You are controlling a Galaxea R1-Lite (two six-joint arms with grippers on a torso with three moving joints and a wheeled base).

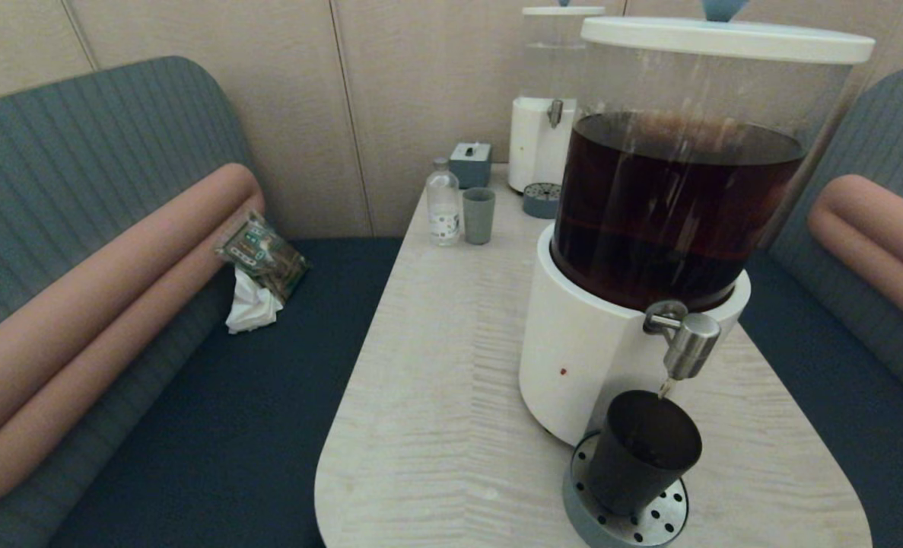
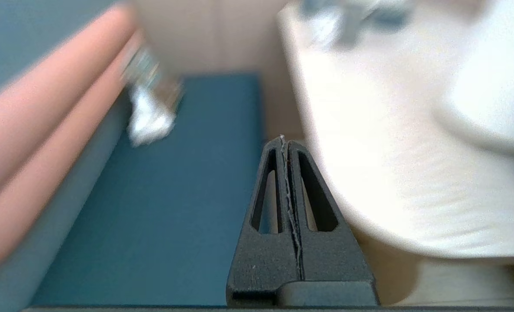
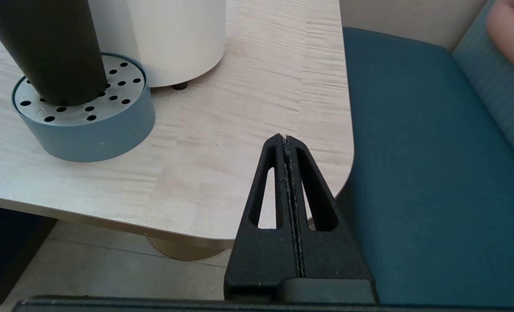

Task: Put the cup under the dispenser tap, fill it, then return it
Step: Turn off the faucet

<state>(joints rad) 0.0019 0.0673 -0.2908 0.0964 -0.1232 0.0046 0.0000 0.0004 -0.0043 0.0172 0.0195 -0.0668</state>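
Black cup (image 1: pixel 641 453) stands on the drip tray (image 1: pixel 668 521) under the tap (image 1: pixel 687 342), near the surface's front edge; left gripper (image 2: pixel 285 141) and right gripper (image 3: pixel 284 138) hang off the surface, fingers pressed together, empty.

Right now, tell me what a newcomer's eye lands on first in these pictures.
First, the big clear dispenser of dark brown liquid on the table's right half. Next, the black cup on the perforated drip tray directly under the dispenser tap. Both the left gripper and right gripper are shut, off the table's near edge.
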